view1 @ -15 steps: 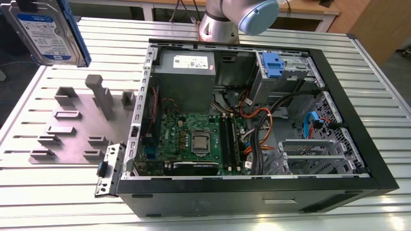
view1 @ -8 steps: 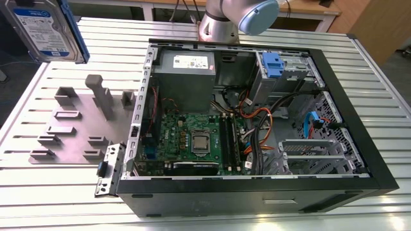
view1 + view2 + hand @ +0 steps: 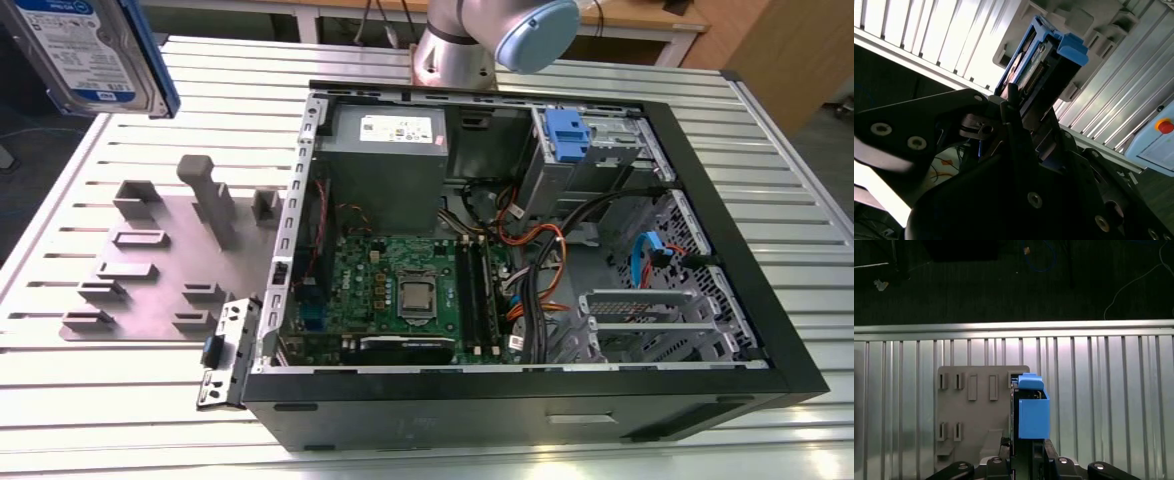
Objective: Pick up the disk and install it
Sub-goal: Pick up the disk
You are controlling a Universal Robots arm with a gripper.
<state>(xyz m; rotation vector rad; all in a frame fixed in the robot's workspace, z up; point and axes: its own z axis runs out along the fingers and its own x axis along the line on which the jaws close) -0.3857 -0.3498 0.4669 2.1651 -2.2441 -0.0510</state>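
Gripper point(image 3: 1026, 454) of black metal clamped on the disk point(image 3: 1033, 410), flat silver slab held edge-on in a glossy blue plastic carrier, jutting out ahead of the gripper, grey slotted fixture plate point(image 3: 974, 400) and ribbed aluminium table point(image 3: 1104, 390) beyond it

A: Exterior view, where's it sit?
B: High over the slatted table point(image 3: 120, 400), tilted down. PC case point(image 3: 534, 250) is dead centre, arm base point(image 3: 461, 45) at 12 o'clock, fixture plate point(image 3: 147, 270) at 9, and the disk point(image 3: 94, 50) is close to the lens at 11.
A: Wrist cams?
B: First wrist view looks straight down past the gripper point(image 3: 1026, 446), well above the plate. Second wrist view is oblique, tight against the gripper.
A: Overlap?
B: All three share the disk, plate and table.
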